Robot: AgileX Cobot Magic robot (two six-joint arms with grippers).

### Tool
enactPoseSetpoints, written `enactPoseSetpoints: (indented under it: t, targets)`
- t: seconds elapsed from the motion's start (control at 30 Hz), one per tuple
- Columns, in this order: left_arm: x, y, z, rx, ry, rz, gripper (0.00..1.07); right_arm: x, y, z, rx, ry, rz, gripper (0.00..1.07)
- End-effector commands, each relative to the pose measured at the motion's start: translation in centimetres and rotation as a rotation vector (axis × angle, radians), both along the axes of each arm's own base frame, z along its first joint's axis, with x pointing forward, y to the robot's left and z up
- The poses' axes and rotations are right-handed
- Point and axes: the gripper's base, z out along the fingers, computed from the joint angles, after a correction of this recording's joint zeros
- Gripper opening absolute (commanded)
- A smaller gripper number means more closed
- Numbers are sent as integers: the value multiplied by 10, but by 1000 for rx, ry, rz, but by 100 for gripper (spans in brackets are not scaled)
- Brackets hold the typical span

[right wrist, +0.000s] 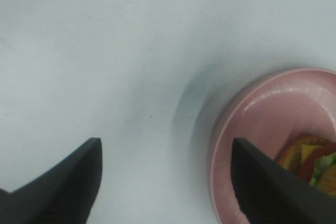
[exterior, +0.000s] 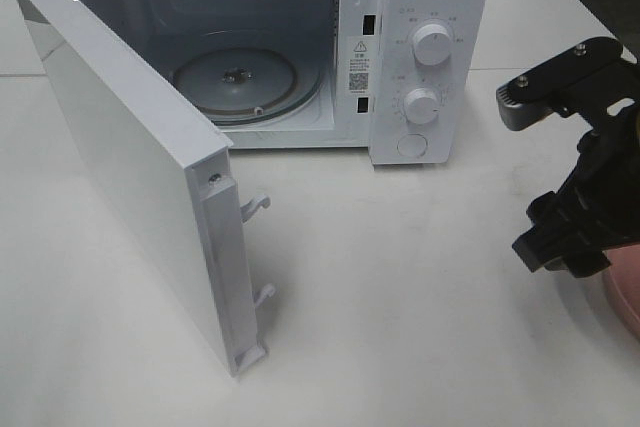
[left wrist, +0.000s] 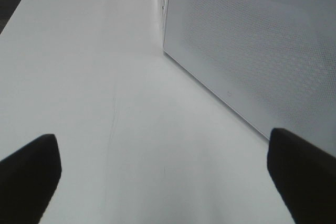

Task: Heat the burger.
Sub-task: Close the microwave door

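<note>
Right now the right gripper (right wrist: 164,182) hangs over the white table (exterior: 420,287) with its two dark fingers (right wrist: 63,182) spread wide and nothing between them but bare tabletop and the edge of the pink plate. One finger stands in front of the near rim of the pink plate (right wrist: 252,119); whether it touches the rim I cannot tell. The burger (right wrist: 312,163) sits on that plate, just past that finger and outside the gap of the pincer: only an edge of it shows, with red tomato, yellow cheese and a bit of green lettuce. The pincer holds nothing.

From the high camera the right arm (exterior: 580,177) is at the far right edge of the table, and a sliver of the pink plate (exterior: 622,299) peeks out beneath it; the burger cannot be made out there. The microwave (exterior: 420,57) stands well apart from this gripper, across the table, its door (exterior: 130,167) swung fully open and the glass turntable (exterior: 235,77) inside bare.

The left gripper (left wrist: 164,177) is spread even wider, its two dark fingertips (left wrist: 29,174) far apart, with only tabletop between them and nothing gripped or touched. Ahead of it, beyond one fingertip and not in contact, stands a white panel (left wrist: 252,51) with a fine dotted mesh pattern
</note>
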Motion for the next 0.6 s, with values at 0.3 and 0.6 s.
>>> enactPoseSetpoints:
  t: [0.3,0.6]
  targets:
    - [-3,0,0,-3,-28,-3,101,-43,-21,39,88,-4,5,76]
    - [-3,0,0,-3,-28,-3,101,-75,-43,66,154,-113,-1,76]
